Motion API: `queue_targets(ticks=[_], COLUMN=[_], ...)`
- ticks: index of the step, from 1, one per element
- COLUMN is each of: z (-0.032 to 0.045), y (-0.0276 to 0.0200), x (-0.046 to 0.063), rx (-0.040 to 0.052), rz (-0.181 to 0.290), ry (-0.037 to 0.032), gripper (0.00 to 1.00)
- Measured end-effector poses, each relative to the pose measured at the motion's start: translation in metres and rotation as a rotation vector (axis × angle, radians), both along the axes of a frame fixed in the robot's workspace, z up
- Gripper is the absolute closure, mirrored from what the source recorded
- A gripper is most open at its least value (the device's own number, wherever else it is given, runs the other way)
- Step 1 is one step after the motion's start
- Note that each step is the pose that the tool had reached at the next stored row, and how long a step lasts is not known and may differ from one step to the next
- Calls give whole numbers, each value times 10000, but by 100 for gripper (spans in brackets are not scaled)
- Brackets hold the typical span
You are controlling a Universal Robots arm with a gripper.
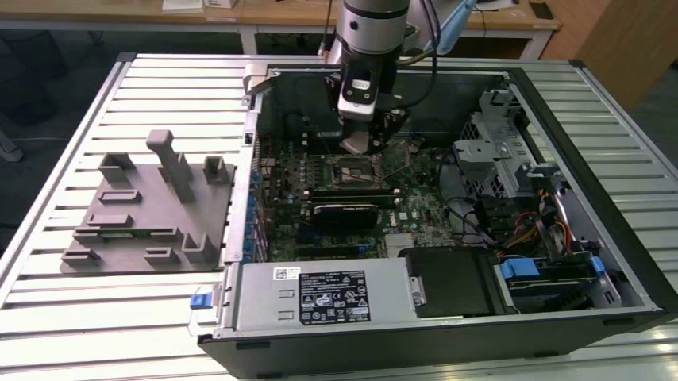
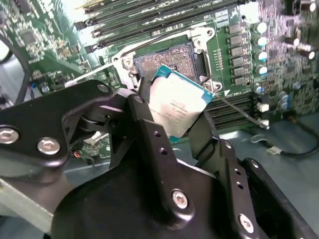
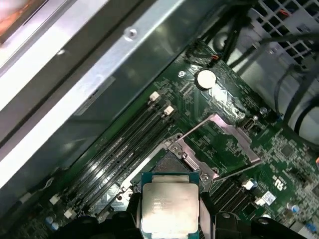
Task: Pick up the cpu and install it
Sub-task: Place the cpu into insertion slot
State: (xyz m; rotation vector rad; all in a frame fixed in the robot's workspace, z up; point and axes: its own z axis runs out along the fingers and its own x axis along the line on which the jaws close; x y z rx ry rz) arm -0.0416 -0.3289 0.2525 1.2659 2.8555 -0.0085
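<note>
Black gripper (image 2: 177, 113) linkage w/ silver screw heads is seen closest in the second wrist view. Its two fingers (image 2: 148, 119) are clamped on opposite edges of the cpu (image 2: 180, 102). Cpu is held w/ its silver lid facing the camera & a thin blue-green rim showing. It is not yet seated: it is carried over the open socket (image 2: 164, 62), whose dark pin field is partly covered by it. Whether cpu & socket touch can't be told. A thin wire lever (image 2: 238, 108) is seen swung out beside the socket, & a row of capacitors (image 2: 261, 42) is lined up on the board near it.

The same grip is shown in the first wrist view: cpu (image 3: 169, 206) is pinched btw. the fingers of the gripper (image 3: 171, 211), w/ the socket (image 3: 172, 160) just beyond. Load plate (image 3: 219, 134) is flipped open next to the socket, RAM slots (image 3: 124, 149) are laid alongside, & a coin cell (image 3: 204, 78) is set further off.

In the exterior view the gripper (image 1: 366, 144) is seen inside the open PC case (image 1: 424, 349), just at 12 o'clock of the socket (image 1: 355, 168) on the motherboard (image 1: 297, 175). PSU (image 1: 317, 298) is found at 6 o'clock of the socket, drive cage (image 1: 498, 147) at approx. 3 o'clock. A grey holder block (image 1: 148, 214) w/ upright posts is placed at 9 o'clock of the case on the slatted table (image 1: 63, 103).
</note>
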Motion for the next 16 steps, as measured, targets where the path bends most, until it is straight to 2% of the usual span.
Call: queue_targets(ticks=[16], z=[-33], y=[0], x=[0], rx=[-7], rz=[-2921], ry=[-7], gripper=[45])
